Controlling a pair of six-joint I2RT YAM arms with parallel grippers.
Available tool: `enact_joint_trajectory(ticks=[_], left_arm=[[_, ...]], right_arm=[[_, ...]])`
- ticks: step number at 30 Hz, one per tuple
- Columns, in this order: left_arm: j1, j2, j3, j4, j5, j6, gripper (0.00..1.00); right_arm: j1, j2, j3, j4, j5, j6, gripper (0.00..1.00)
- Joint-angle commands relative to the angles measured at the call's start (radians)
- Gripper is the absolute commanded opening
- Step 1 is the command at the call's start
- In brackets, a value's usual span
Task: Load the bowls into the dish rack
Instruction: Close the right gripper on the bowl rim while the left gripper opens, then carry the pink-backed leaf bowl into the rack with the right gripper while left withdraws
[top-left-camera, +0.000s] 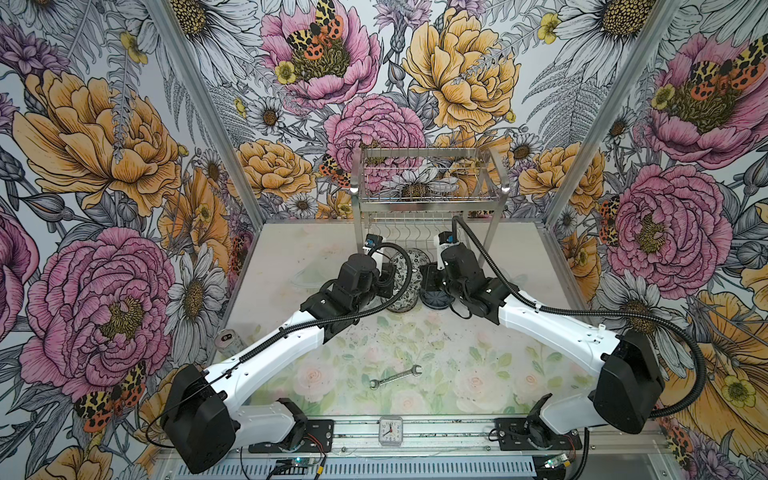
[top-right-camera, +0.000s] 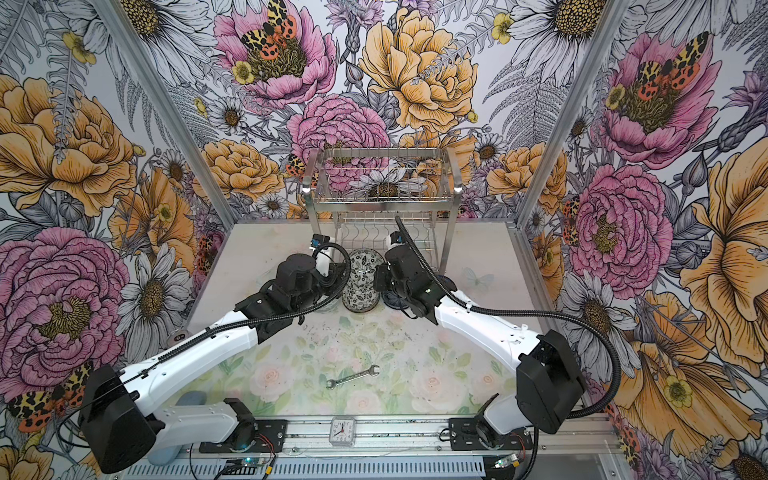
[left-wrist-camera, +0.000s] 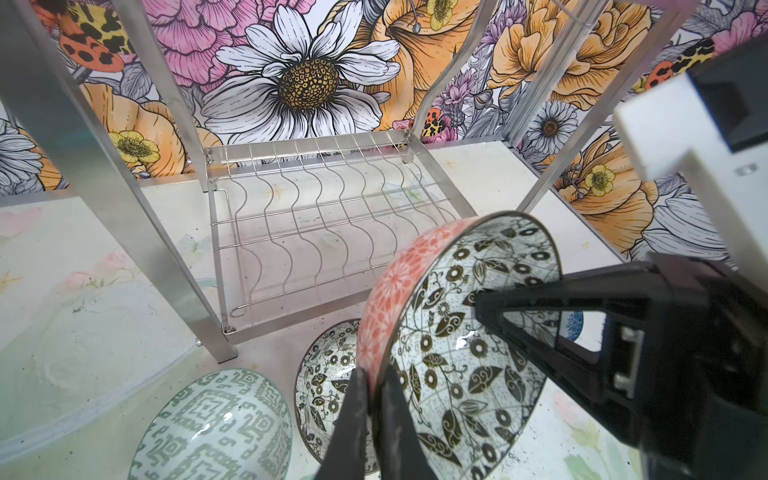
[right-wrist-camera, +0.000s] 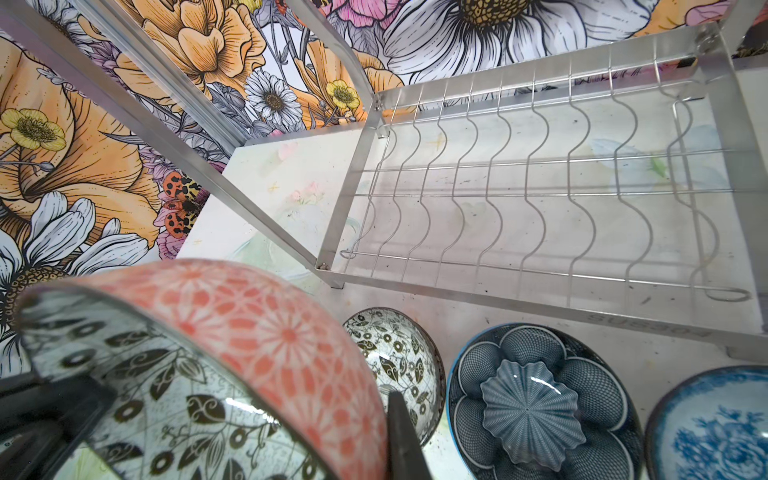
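- Dish rack (top-left-camera: 428, 202), tall steel wire, holds no bowls yet; its wavy lower shelf (right-wrist-camera: 498, 301) faces both arms.
- Pink bowl (left-wrist-camera: 465, 353), black-and-white flowers inside, hangs on edge just before that shelf, off the table.
- Dark blue bowl (right-wrist-camera: 536, 407), green bowl (left-wrist-camera: 216, 428) and others lie face-up just before the rack's front rail.
- Left gripper (left-wrist-camera: 374, 382) is clamped on the pink bowl's rim; right gripper (left-wrist-camera: 484, 301) is clamped farther round it.
- Advice: one gripper should probably release, then the other ease the bowl upright between two wires, clear of the rack's legs.
- Stamped lettering on the rack's front rail seems to read SUS304.
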Motion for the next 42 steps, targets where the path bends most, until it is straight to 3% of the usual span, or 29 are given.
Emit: enact_joint_trajectory(ticks=[1,18,19,20,24,25,34,42], left_arm=[[0.018,-0.024,0.034,0.003,-0.037,0.004,0.00],[0.016,-0.022,0.037,-0.008,-0.024,0.024,0.00],[0.015,-0.021,0.037,-0.010,-0.022,0.023,0.05],[0.016,-0.021,0.039,-0.013,-0.022,0.025,0.17],[0.016,-0.027,0.049,-0.034,-0.029,0.033,0.84],[0.017,-0.030,0.053,-0.043,-0.037,0.035,0.96],[0.105,-0.042,0.115,-0.242,-0.013,0.077,0.99],[0.272,-0.095,0.122,-0.340,0.072,0.123,0.99]], right_arm=[[-0.005,-0.071,-0.019,0.022,-0.021,-0.050,0.00],[-0.032,-0.093,-0.056,0.043,-0.016,-0.074,0.00],[-0.033,-0.093,-0.057,0.042,-0.014,-0.074,0.00],[-0.034,-0.094,-0.057,0.042,-0.012,-0.074,0.00],[-0.041,-0.100,-0.064,0.041,0.006,-0.080,0.00],[-0.044,-0.103,-0.066,0.038,0.014,-0.084,0.00],[-0.036,-0.058,-0.019,-0.079,0.305,-0.208,0.00],[-0.020,0.019,0.012,-0.009,0.649,-0.476,0.00]])
